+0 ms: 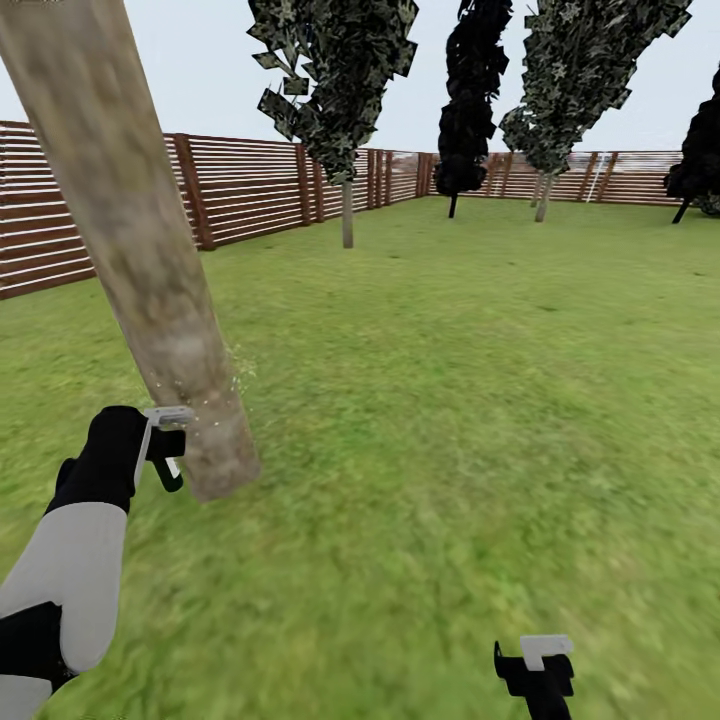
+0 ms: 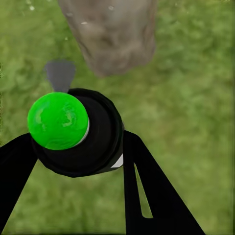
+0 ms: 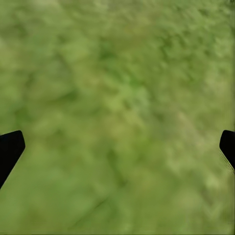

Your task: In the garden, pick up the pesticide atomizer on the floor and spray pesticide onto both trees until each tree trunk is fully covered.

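Observation:
One tree's thick, mottled grey-brown trunk [image 1: 150, 270] leans across the left of the head view and meets the green grass floor [image 1: 450, 420] close in front of my left arm. My left gripper [image 1: 165, 448] is shut on the pesticide atomizer [image 2: 100, 134], a dark round body with a bright green cap, a small white mark and a grey nozzle [image 2: 59, 73]. The nozzle points at the base of the trunk [image 2: 115, 39] from a short distance. Fine pale specks hang beside the bark. My right gripper [image 1: 535, 668] hangs low over the grass, open and holding nothing, its fingertips [image 3: 10, 147] wide apart.
A brown slatted fence [image 1: 250, 185] rings the lawn along the left and back. Several narrow dark-leaved trees with thin trunks [image 1: 346, 215] stand near the far fence. Open grass stretches ahead and to the right.

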Robot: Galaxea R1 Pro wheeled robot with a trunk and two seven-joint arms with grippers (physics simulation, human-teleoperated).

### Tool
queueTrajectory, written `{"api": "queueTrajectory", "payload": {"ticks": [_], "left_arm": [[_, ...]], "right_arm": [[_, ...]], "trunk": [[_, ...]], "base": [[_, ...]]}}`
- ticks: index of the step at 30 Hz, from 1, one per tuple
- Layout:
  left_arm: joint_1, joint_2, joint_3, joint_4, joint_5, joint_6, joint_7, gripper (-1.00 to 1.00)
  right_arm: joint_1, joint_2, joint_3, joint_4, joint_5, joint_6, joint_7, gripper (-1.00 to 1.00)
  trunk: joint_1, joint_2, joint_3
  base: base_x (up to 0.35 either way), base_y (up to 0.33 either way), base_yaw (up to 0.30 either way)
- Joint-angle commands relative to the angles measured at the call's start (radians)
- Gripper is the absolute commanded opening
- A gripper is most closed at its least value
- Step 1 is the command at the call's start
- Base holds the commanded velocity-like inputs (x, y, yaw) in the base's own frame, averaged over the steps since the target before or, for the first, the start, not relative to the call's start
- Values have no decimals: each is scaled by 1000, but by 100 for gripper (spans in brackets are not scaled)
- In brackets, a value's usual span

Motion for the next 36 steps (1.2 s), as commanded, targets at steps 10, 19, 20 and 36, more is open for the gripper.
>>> {"api": "queueTrajectory", "payload": {"ticks": [10, 19, 20, 36], "left_arm": [[-1, -2, 2, 1, -7, 3, -10, -100], [-1, -2, 2, 2, -7, 3, -10, -100], [-1, -2, 3, 2, -6, 3, -10, -100], [-1, -1, 2, 4, -10, 3, -10, -100]], "right_arm": [[0, 2, 9, 0, -10, -2, -1, 100], [0, 0, 9, 0, -10, -2, -1, 100], [0, -1, 9, 0, -10, -2, -1, 100], [0, -1, 9, 0, -10, -2, -1, 100]], "trunk": [[0, 0, -1], [0, 0, -1], [0, 0, -1], [0, 0, -1]], "base": [[161, -242, 268], [239, -176, 174], [234, -187, 2], [121, -251, 0]]}}
